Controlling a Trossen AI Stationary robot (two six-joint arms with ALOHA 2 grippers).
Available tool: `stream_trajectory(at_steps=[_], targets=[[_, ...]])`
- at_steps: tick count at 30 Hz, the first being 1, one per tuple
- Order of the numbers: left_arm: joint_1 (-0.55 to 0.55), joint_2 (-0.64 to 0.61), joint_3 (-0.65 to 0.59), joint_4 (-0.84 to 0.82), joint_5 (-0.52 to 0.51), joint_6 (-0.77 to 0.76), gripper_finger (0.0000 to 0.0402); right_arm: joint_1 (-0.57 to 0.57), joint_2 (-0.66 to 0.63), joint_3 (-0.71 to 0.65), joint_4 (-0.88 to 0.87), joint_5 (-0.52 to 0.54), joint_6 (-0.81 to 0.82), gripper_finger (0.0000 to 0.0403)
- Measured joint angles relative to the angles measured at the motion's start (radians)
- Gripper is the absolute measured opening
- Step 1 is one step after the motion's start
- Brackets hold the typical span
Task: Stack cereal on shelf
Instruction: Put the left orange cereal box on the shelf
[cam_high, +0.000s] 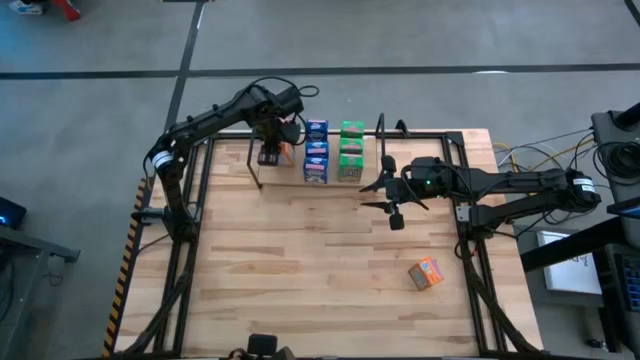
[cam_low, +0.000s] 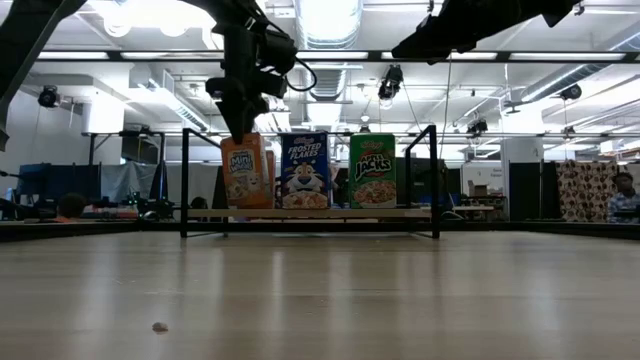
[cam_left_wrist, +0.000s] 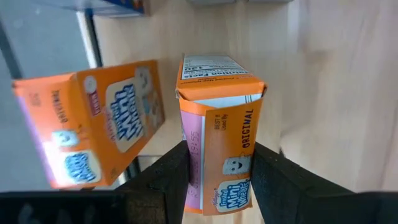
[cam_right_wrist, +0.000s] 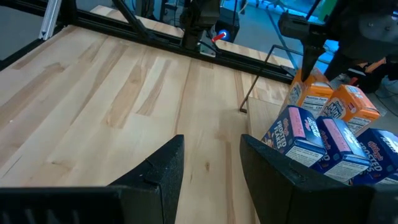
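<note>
Orange Frosted Mini-Wheats box, its side reading "ORIGINAL", stands upright and clenched between the jaws of the left gripper over the shelf's left end, long axis vertical, base just at the shelf board. A second orange Mini-Wheats box leans tilted just beside it, and whether the two touch cannot be told. In the low view the row reads, left to right, Mini-Wheats, Frosted Flakes in blue, and Apple Jacks in green; the high view shows the blue and green boxes filed one behind another.

Judged from this, the next move is a straight lowering and release, and the leaning neighbour is the hazard.

One orange box lies alone on the bench, well apart from the shelf, toward the near right corner. The right gripper hovers between the shelf and that box, jaws released with bare wood between them in its wrist view, and is much the nearer arm to the stray box
</note>
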Motion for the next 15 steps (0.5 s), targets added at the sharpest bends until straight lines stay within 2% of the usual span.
stream_trajectory(at_steps=[4, 15], targets=[[0.000, 0.000, -0.001, 0.006, 0.046, -0.003, 0.0139, 0.000, 0.000, 0.000, 0.000, 0.000, 0.000, 0.0146], [0.002, -0.001, -0.002, 0.010, 0.046, -0.028, 0.0139, 0.000, 0.000, 0.000, 0.000, 0.000, 0.001, 0.0146]])
